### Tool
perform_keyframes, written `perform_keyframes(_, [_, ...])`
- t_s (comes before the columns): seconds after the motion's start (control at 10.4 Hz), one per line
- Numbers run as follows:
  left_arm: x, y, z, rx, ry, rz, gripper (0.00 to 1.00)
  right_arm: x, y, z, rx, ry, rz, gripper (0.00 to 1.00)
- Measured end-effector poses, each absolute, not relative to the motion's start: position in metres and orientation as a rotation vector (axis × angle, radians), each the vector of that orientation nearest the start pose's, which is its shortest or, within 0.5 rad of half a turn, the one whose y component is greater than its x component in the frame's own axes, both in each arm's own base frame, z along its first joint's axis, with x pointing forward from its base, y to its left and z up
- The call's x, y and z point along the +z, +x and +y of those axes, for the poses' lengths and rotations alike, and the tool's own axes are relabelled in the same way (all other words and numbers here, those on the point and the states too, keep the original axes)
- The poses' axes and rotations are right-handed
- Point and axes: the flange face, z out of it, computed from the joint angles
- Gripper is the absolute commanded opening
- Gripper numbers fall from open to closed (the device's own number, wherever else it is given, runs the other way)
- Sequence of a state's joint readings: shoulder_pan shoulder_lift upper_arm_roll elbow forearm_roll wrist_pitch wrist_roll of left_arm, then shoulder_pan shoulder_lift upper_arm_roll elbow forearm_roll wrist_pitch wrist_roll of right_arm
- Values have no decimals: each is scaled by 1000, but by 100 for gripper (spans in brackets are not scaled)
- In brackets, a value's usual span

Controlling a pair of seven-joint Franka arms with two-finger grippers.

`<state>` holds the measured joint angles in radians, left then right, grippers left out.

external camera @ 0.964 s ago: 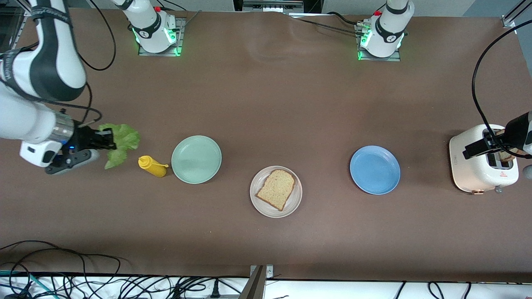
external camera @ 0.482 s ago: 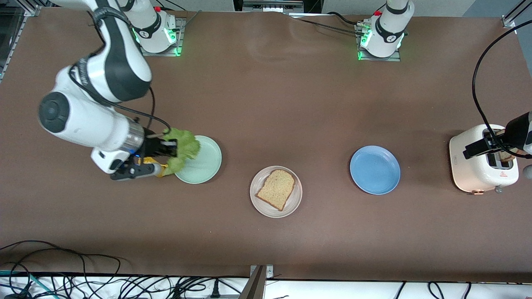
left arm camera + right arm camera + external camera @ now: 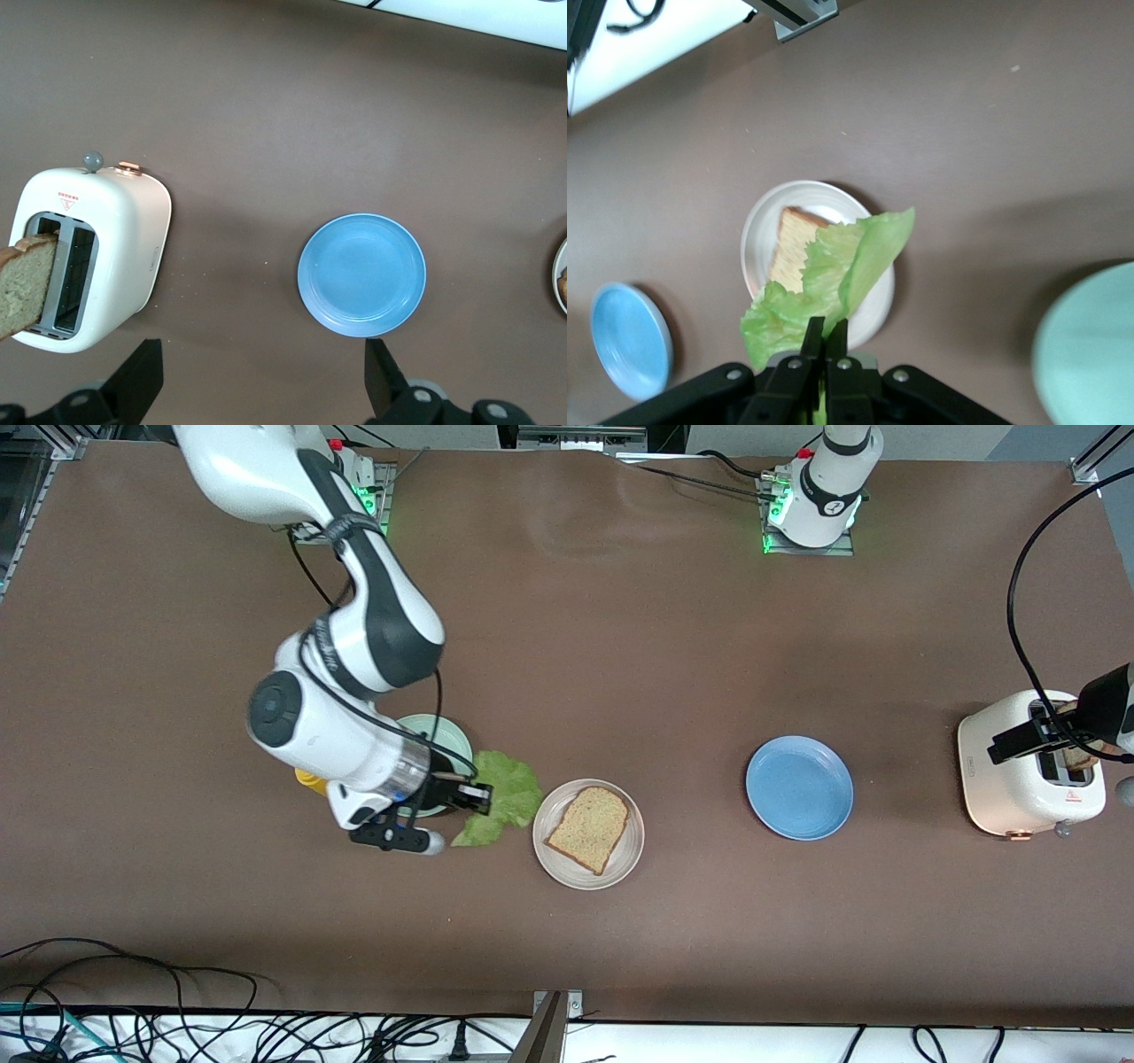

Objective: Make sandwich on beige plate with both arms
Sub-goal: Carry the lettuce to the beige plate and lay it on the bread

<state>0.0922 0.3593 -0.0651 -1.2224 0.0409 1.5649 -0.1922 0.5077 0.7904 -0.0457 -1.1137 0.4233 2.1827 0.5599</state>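
Over the counter [image 3: 620, 646] betw. the pale green plate [image 3: 449, 735] and the beige plate [image 3: 549, 859], the right claw [image 3: 483, 795] hangs in the air w/ its fingers pinched together on a ruffled green lettuce leaf [image 3: 505, 793]; in the right wrist view the leaf [image 3: 833, 274] rises from the closed tips and covers part of the beige plate [image 3: 764, 221] and the bread on it. One slice of brown bread [image 3: 589, 828] lies flat on the beige plate, near the counter's middle. A yellow squeeze bottle [image 3: 307, 779] shows just under the right arm, beside the green plate, mostly hidden. The blue plate [image 3: 799, 786] sits toward the left arm's end, well apart from the beige one. At that end stands a white toaster [image 3: 1019, 779]; a second bread slice [image 3: 22, 288] sticks up out of its slot. The left claw [image 3: 263, 381] waits w/ fingers wide apart and nothing betw. them; in its wrist view it's over bare counter betw. toaster and blue plate.
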Motion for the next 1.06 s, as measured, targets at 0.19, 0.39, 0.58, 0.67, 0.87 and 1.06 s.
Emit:
perform_keyframes(0.19, [570,659,31,23,-3103,-348,100,348,683,423,-144,-2612,499,0])
perform_keyframes(0.39, [570,659,31,24,-3103,-347,100,315,671,456,-178,-2568,575,0])
perform_keyframes(0.58, [570,658,31,24,-3103,-343,100,287,662,473,-200,-2562,595,0])
perform_keyframes(0.67, [570,658,32,25,-3103,-342,100,277,658,478,-195,-2573,591,0])
perform_keyframes(0.87, [569,658,32,25,-3103,-341,100,254,647,491,-173,-2598,577,0])
perform_keyframes(1.06, [569,658,32,29,-3103,-339,100,235,641,498,-196,-2603,574,0])
